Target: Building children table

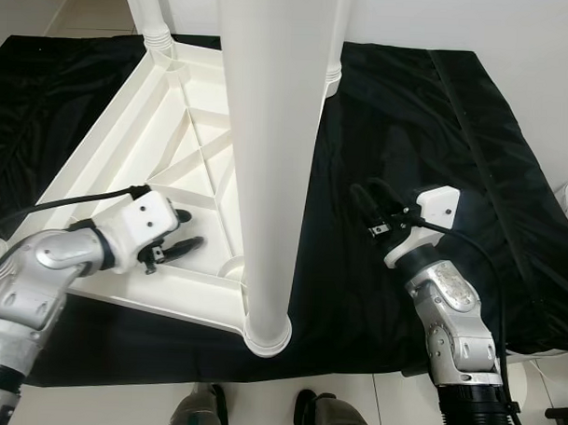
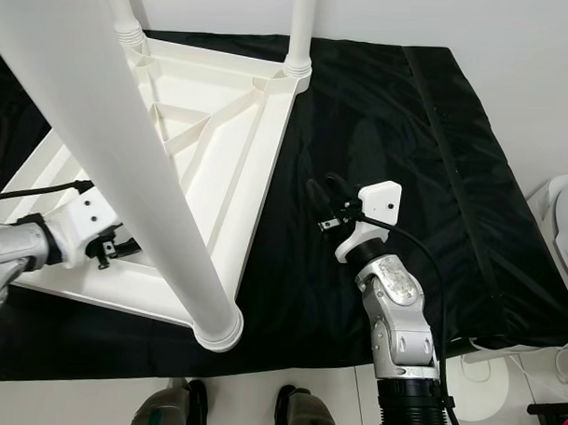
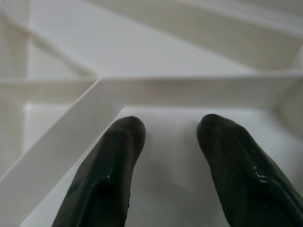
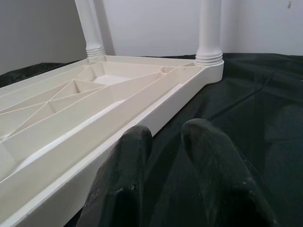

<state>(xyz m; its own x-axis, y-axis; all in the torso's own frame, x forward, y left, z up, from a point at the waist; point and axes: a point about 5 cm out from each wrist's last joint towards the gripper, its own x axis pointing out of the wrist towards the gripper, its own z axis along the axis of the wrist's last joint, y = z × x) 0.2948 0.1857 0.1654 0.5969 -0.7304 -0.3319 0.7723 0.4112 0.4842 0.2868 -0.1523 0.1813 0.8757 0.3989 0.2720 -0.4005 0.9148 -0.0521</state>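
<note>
The white plastic children's table [image 1: 188, 153] lies upside down on a black sheet [image 1: 436, 143] spread over a worktop, its ribbed underside facing up and its legs standing upward from the corners; the nearest leg [image 1: 267, 175] rises toward the head camera at the table's near corner. It looks like light, hollow moulded plastic: stiff along the ribs, smooth and probably slippery on the round legs, so the straight ribs and the rim seem the surer places to take hold. The left end effector [image 1: 175, 249] sits inside a compartment of the underside near the sheet's near left edge, fingers parted and holding nothing. The right end effector [image 1: 375, 216] hovers over bare sheet just beside the table's right rim, also open and empty. The left wrist view shows the ribs meeting just ahead of the fingertips [image 3: 124, 127]; the right wrist view shows the rim's side wall and two far legs seated in their collars.
</note>
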